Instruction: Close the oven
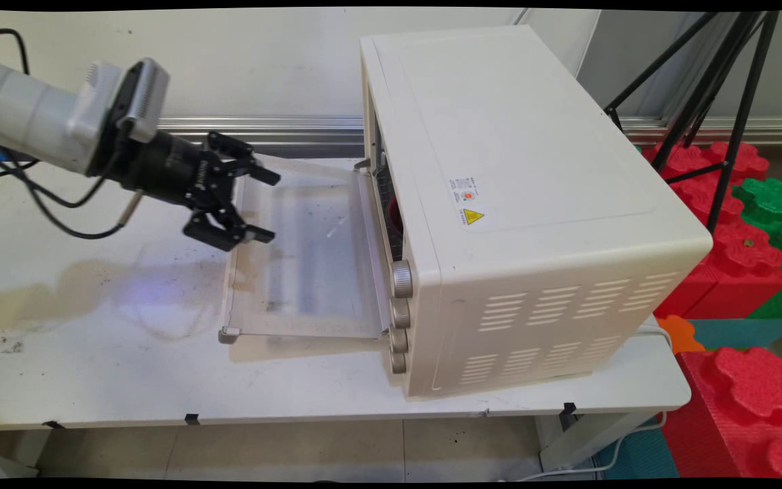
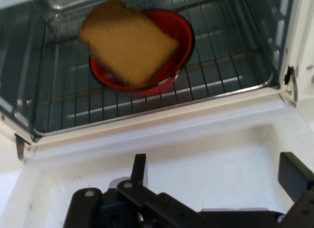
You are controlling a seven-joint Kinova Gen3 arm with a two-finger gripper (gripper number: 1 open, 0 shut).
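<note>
Cream toaster oven (image 1: 533,204) sits on table's right part, door (image 1: 309,258) dropped flat open toward the arm, 4 knobs in a row down its front edge. Inside on the wire rack (image 2: 73,100): red bowl (image 2: 179,32) w/ a slice of brown bread (image 2: 128,41) lying tilted across it, overhanging the rim. Black gripper (image 1: 265,205) hovers over door's outer edge, fingers spread, nothing in them.

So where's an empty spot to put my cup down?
The white table is bare to the left of the open oven door and along its near edge. The tool hangs open over the door's far end. Inside the toaster oven, the rack carries a red bowl with bread.
</note>
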